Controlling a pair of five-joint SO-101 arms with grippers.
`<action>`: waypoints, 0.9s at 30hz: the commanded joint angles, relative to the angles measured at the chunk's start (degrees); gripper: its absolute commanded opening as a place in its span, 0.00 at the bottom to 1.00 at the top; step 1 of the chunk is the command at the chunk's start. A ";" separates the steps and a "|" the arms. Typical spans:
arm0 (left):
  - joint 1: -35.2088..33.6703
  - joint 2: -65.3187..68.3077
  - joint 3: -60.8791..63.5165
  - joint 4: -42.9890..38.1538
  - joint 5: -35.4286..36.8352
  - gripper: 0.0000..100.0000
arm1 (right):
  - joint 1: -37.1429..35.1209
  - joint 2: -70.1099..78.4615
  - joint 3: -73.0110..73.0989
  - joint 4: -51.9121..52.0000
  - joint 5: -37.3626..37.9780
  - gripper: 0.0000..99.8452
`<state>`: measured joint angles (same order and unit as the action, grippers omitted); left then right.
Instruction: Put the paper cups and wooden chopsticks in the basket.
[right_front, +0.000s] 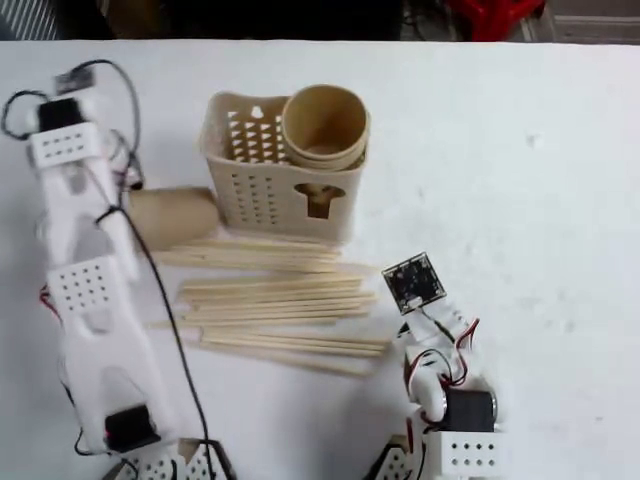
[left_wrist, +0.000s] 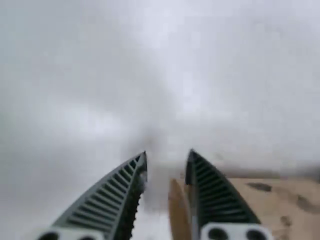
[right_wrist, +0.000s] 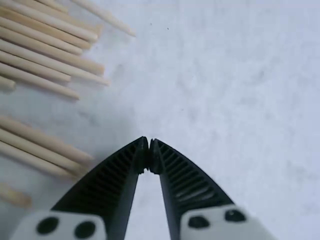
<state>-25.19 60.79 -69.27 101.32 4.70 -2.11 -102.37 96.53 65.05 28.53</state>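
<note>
I have the left gripper (left_wrist: 167, 157) low over the table (right_front: 520, 200) with its jaws spread, and the rim of the lying paper cup (right_front: 172, 212) shows between the two fingers; I cannot tell if either finger touches it. This cup lies on its side just beside the basket (right_front: 262, 190), on the side toward the left arm. The stacked paper cups (right_front: 325, 125) sit already inside one end of the basket. The wooden chopsticks (right_front: 275, 300) lie loose on the table in front of the basket, in several rough bundles. The right gripper (right_wrist: 148, 150) hangs above bare table near the chopstick ends, its jaws pressed together and holding nothing. My worry is the cup. If I close on the thin wall too hard, I think it can buckle, and a round cup on its side can roll away toward the chopsticks if one finger pushes it first. A shallow bite on the rim may also let it slip during the lift. For the chopsticks, I judge that closing on a loose bundle can scatter the sticks or push them under the basket.
</note>
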 joint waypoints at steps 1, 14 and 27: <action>-4.88 -6.73 -0.70 0.70 -3.25 0.06 | 0.04 -0.75 0.35 0.48 0.44 0.02; -7.69 -17.63 -0.09 1.14 -5.36 0.24 | 0.04 -0.75 0.35 0.48 0.44 0.02; 1.71 -18.51 11.34 0.88 6.24 0.30 | 0.04 -0.75 0.35 0.57 0.44 0.02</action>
<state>-25.36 45.58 -60.22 101.93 6.37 -2.11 -102.37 96.53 65.05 28.53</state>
